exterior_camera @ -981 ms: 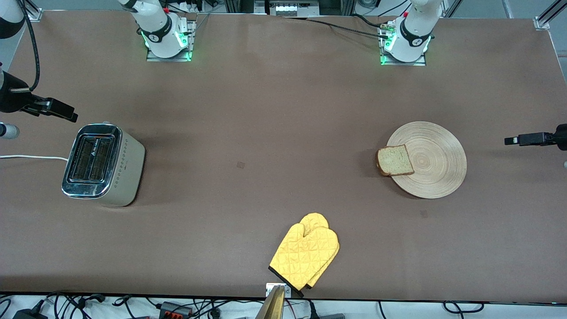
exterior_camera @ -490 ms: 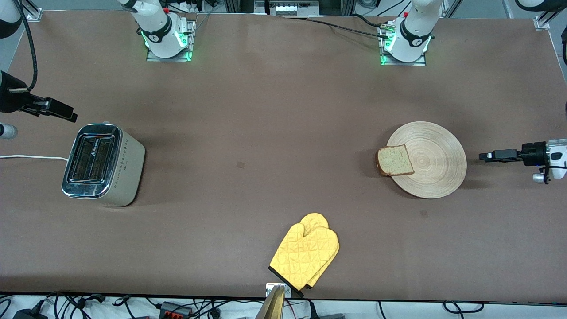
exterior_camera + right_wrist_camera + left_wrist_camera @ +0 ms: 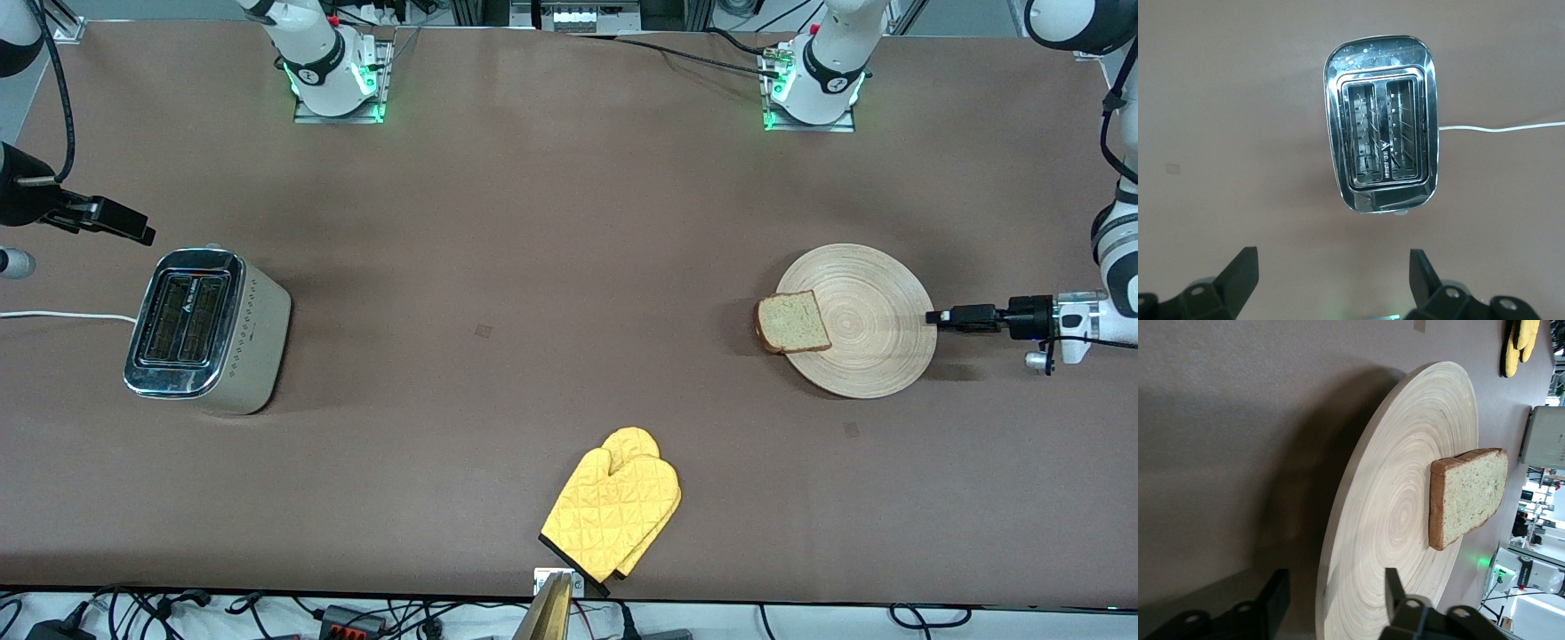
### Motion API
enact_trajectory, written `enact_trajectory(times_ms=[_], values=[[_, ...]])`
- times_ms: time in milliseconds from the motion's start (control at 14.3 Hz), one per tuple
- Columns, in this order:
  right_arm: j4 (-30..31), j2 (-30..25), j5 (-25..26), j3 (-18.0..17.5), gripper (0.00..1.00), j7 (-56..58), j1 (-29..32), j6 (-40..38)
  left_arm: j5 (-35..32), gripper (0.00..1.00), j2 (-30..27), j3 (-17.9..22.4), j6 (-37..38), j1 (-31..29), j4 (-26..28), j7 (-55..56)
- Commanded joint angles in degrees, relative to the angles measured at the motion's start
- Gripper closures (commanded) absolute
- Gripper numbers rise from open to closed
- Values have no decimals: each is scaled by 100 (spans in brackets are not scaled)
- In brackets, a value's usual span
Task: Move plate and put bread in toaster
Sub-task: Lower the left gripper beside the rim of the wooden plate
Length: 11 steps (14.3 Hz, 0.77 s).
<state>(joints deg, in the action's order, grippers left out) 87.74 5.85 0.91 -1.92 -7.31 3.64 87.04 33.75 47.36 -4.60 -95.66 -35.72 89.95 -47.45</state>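
**Left claw at the plate's rim, bread not yet moved**

Front view showed the plate (image 3: 857,320) on the desk (image 3: 533,222) toward the left arm's end, with the bread (image 3: 792,322) lying flat on it at the plate's nine o'clock edge, slightly overhanging. The left claw (image 3: 933,317) sat low at the plate's three o'clock rim, fingers (image 3: 1275,603) spread apart on either side of that rim without gripping it. The toaster (image 3: 208,331) stood upright toward the right arm's end, both slots empty. The right claw (image 3: 133,232) hung over the desk just beside the toaster at its eleven o'clock, fingers (image 3: 1238,270) wide apart and holding nothing. A yellow oven mitt (image 3: 613,514) lay nearest the front camera.
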Motion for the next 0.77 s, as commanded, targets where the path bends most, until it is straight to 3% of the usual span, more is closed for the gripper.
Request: enact_trajectory(times_ms=[0, 210, 700], values=[[-91, 21, -100, 7, 0, 98, 32, -55, 149, 65, 185, -6, 135, -5, -171, -361], [-91, 21, -82, 7, 0, 10, 41, -46, 140, 93, 221, -6, 248, 4, -197, -424], [-91, -32, -100, -10, 0, 63, 14, -73, 158, 99, 195, -41, 495, 4, -250, -406]])
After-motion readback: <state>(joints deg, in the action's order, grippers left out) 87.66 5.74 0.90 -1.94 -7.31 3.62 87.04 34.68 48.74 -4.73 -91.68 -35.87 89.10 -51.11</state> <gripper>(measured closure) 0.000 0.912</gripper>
